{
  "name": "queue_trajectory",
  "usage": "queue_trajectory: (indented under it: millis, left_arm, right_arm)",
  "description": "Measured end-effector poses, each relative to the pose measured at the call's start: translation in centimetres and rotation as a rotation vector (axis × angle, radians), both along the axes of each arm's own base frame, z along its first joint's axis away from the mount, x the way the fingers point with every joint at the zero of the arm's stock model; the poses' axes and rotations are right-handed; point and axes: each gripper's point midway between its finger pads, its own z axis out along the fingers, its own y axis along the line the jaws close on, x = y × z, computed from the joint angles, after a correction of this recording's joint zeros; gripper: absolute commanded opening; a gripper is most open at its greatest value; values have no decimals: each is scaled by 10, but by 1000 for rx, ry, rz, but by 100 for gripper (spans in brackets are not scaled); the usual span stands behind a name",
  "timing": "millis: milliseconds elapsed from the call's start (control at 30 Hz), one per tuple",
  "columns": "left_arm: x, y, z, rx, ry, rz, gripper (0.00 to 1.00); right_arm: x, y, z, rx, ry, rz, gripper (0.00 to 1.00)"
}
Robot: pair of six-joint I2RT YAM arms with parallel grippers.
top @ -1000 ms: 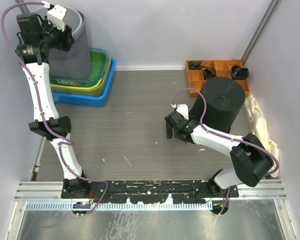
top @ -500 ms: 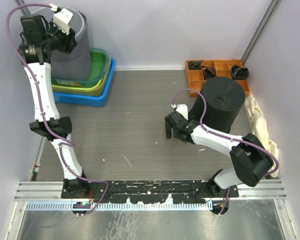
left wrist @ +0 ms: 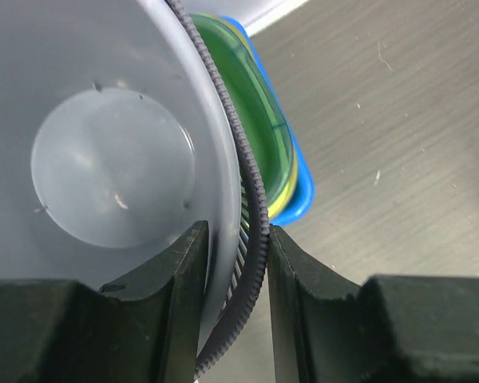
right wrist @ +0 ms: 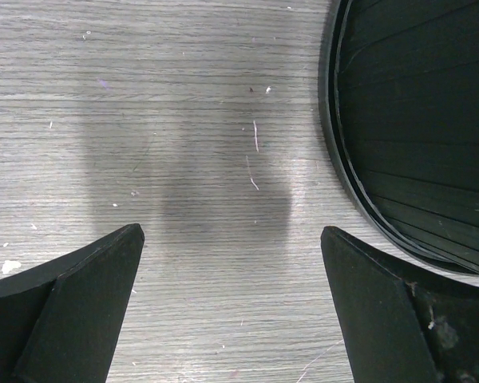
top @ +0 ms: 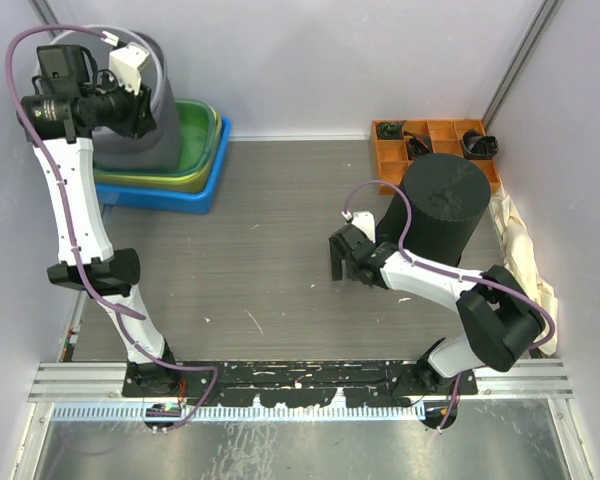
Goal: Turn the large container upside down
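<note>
Risk: grey container (top: 166, 100) held by thin rim only. On tilting it may slip from pinch, or base may catch green tray (top: 202, 130) beneath and drag it.

Left pincer (left wrist: 238, 239): clenched on container rim, one finger inside, one outside. Container sits at far-left corner of desk (top: 280, 200), over green tray.

Right pincer (right wrist: 231, 239): spread wide, holds nothing, hovers above desk just beside black cylinder (top: 445, 205).

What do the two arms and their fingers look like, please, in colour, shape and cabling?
Both the left arm and right arm have white links joined by bulky black joints. A thin purple cable loops loosely along each. The left gripper and right gripper carry matte black fingers, broad at the base and tapering toward the tips. No markings are legible.
</note>
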Motion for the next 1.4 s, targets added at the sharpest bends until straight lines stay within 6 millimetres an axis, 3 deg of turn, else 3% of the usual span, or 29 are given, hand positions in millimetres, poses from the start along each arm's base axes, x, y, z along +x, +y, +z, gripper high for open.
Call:
queue_trajectory:
  millis: [167, 267, 333, 533, 633, 733, 833, 1133, 1400]
  left_arm:
    - [-22, -9, -8, 1, 70, -7, 3]
    - [-28, -12, -13, -9, 102, -7, 35]
    - [-28, -14, -14, -15, 109, -6, 48]
    - [-27, -14, -24, -42, 154, 20, 69]
    - [-23, -15, -23, -64, 155, 37, 65]
    - [-21, -16, -20, -88, 153, 51, 43]
    - [-20, -18, -17, -118, 151, 66, 33]
    - [-16, -20, -6, -200, 129, 86, 52]
    - [-22, -23, 6, -244, 111, 82, 45]
  right_arm:
    - [-1, 1, -3, 0, 11, 4, 100]
    - [-2, 2, -3, 3, 15, 7, 100]
    - [-2, 2, -4, 6, 18, 9, 100]
    - [-3, 3, -4, 11, 21, 12, 100]
    - [-3, 4, -4, 12, 23, 14, 100]
    - [-3, 4, -4, 14, 24, 15, 100]
    - [-4, 5, -4, 18, 27, 18, 100]
    - [-9, 9, -15, 24, 72, 38, 100]
    - [-13, 12, -24, 25, 111, 57, 100]
